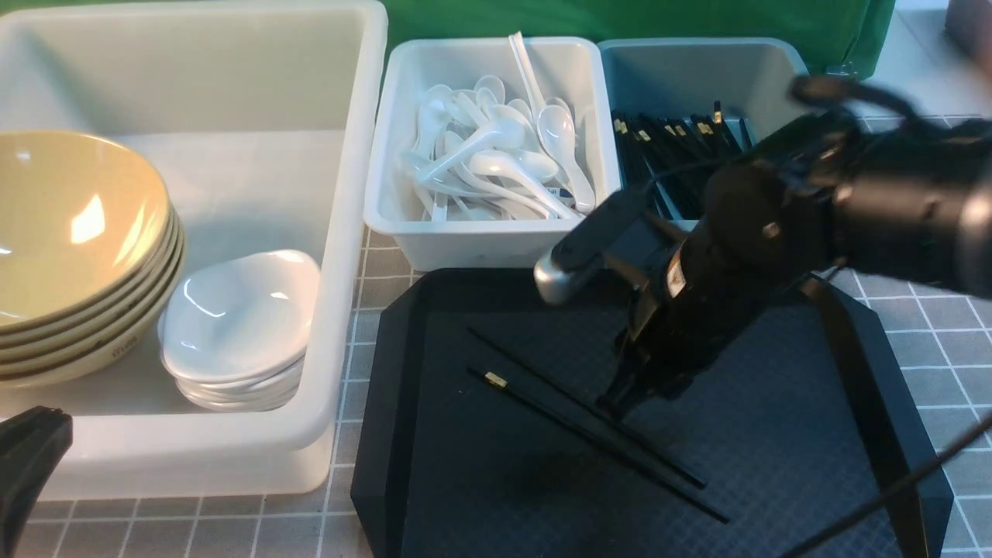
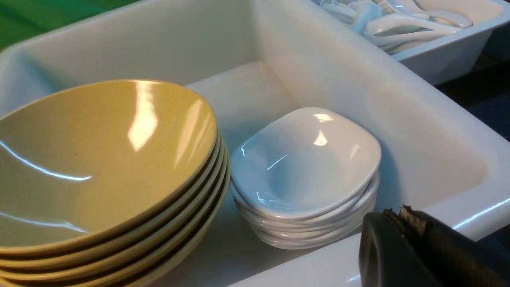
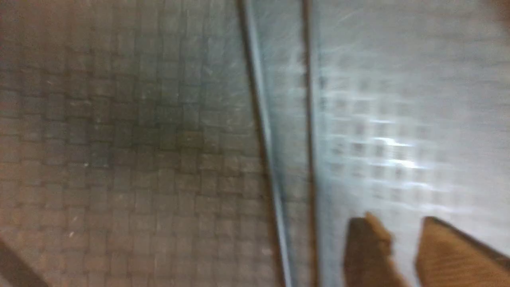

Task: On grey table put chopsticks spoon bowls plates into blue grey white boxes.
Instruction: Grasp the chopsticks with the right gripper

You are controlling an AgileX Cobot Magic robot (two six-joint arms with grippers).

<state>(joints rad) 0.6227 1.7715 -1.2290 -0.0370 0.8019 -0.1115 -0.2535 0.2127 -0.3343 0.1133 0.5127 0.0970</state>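
Two black chopsticks (image 1: pixel 597 428) lie side by side on the black tray (image 1: pixel 496 496), one with a gold band. In the blurred right wrist view the chopsticks (image 3: pixel 306 119) run just beside my right gripper (image 3: pixel 402 235). It is open and holds nothing. In the front view the right gripper (image 1: pixel 616 407) points down at the tray, close over the sticks. The large white tub (image 1: pixel 353 232) holds stacked yellow bowls (image 1: pixel 70 248) and white plates (image 1: pixel 240 318). Spoons (image 1: pixel 496 155) fill the white bin (image 1: pixel 480 248). More chopsticks (image 1: pixel 666 139) lie in the blue-grey bin (image 1: pixel 697 70). My left gripper (image 2: pixel 398 213) is shut and empty over the tub's near rim.
The grey table (image 1: pixel 930 325) shows around the tray and bins. A green backdrop (image 1: pixel 620 23) stands behind the bins. A black cable (image 1: pixel 891 488) crosses the tray's right corner. The right arm's body (image 1: pixel 852 201) hangs in front of the blue-grey bin.
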